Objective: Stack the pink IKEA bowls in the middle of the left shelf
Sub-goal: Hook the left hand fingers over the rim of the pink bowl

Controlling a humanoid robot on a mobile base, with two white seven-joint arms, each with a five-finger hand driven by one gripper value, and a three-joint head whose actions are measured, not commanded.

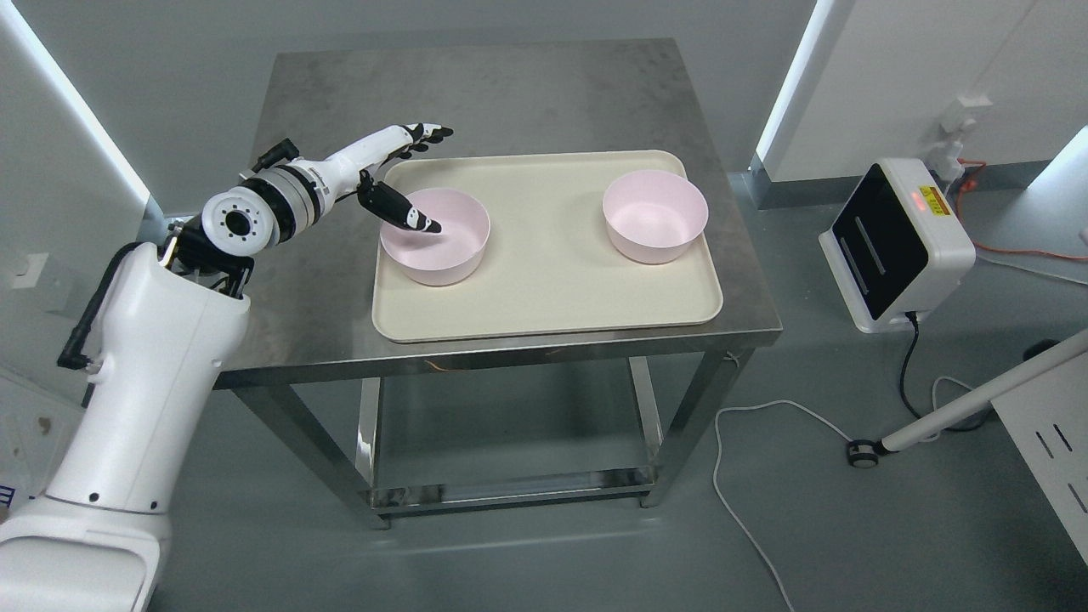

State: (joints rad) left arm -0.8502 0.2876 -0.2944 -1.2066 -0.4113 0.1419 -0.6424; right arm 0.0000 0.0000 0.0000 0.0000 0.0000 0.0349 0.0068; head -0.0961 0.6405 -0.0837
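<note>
Two pink bowls stand apart on a cream tray [544,297] on a steel table. The left bowl [442,251] is near the tray's left edge, the right bowl [654,217] near its far right corner. My left hand [408,178] reaches in from the left and hovers at the left bowl's far-left rim. Its thumb [404,212] dips inside the bowl, while the other fingers [421,136] stretch out straight beyond the tray's far left corner. The hand is open and grasps nothing. My right arm is out of view.
The steel table [501,102] has bare surface behind and left of the tray. A white device [892,246] with a dark screen stands on the floor at right, with cables [765,476] trailing across the floor. White wall panels flank both sides.
</note>
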